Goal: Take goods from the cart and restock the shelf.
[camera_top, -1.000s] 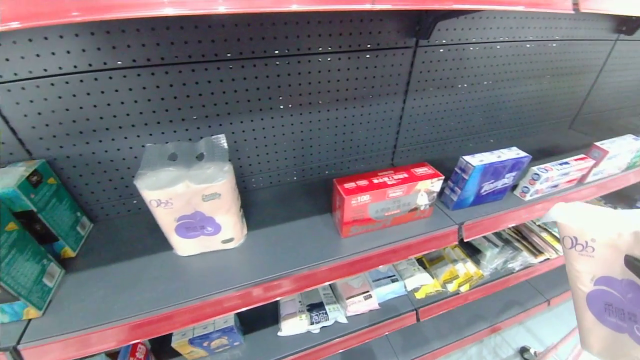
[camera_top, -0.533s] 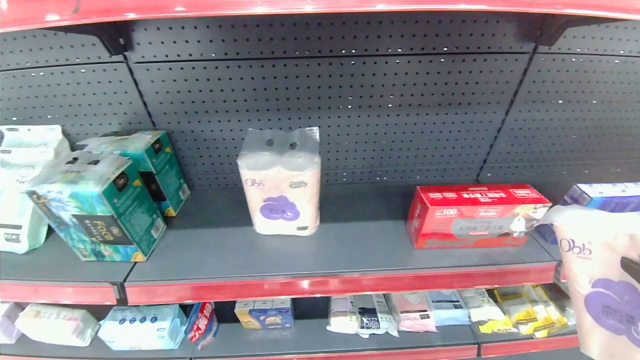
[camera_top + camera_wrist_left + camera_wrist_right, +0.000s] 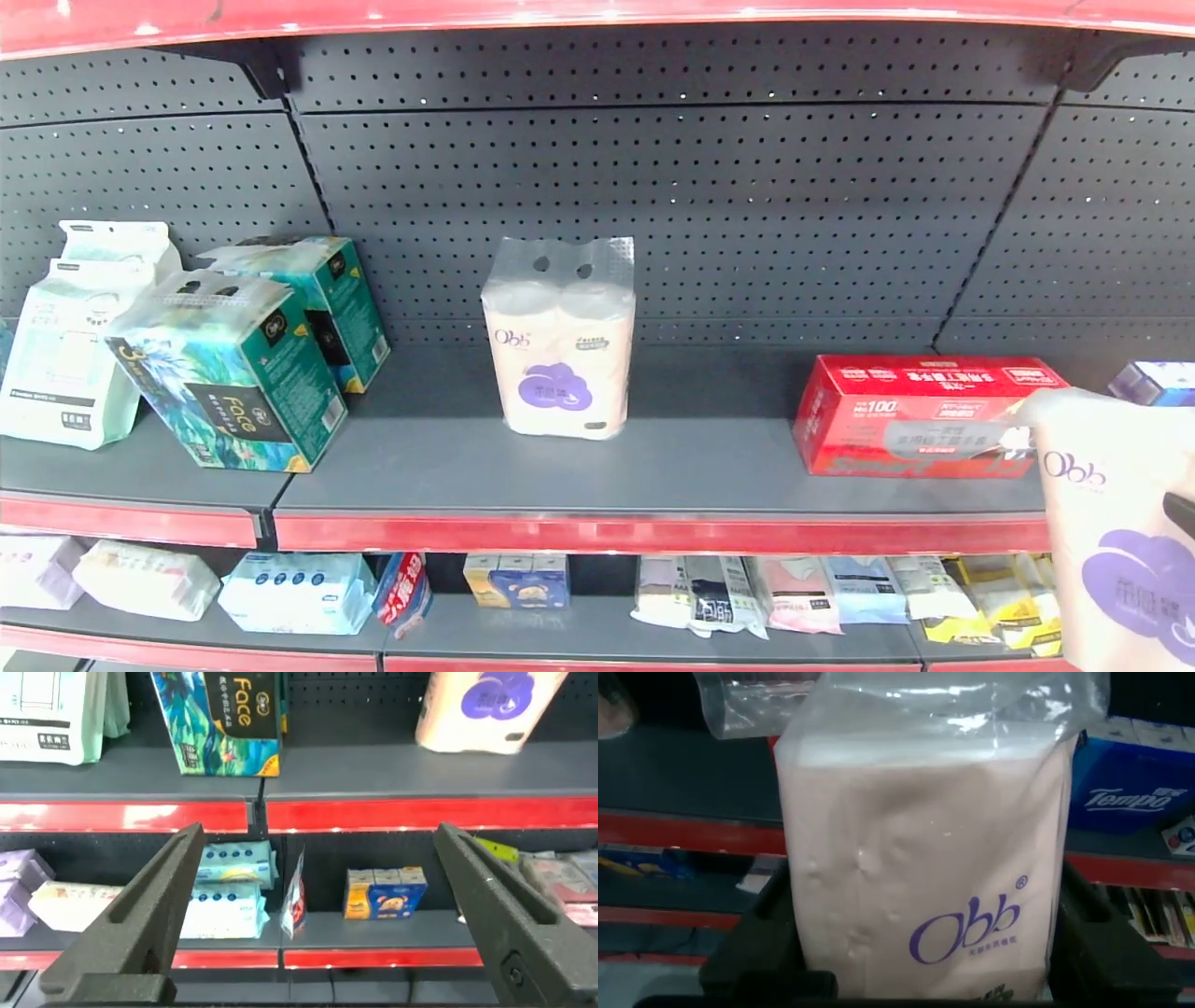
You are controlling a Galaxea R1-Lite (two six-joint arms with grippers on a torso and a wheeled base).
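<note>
The held tissue pack point(image 3: 1111, 523) runs off the head view's corner, partly hiding the blue box point(image 3: 1158, 381).

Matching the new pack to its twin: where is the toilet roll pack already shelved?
In the head view, the toilet roll pack stands upright in the middle, between the green tissue packs on its left and the red box on its right.
</note>
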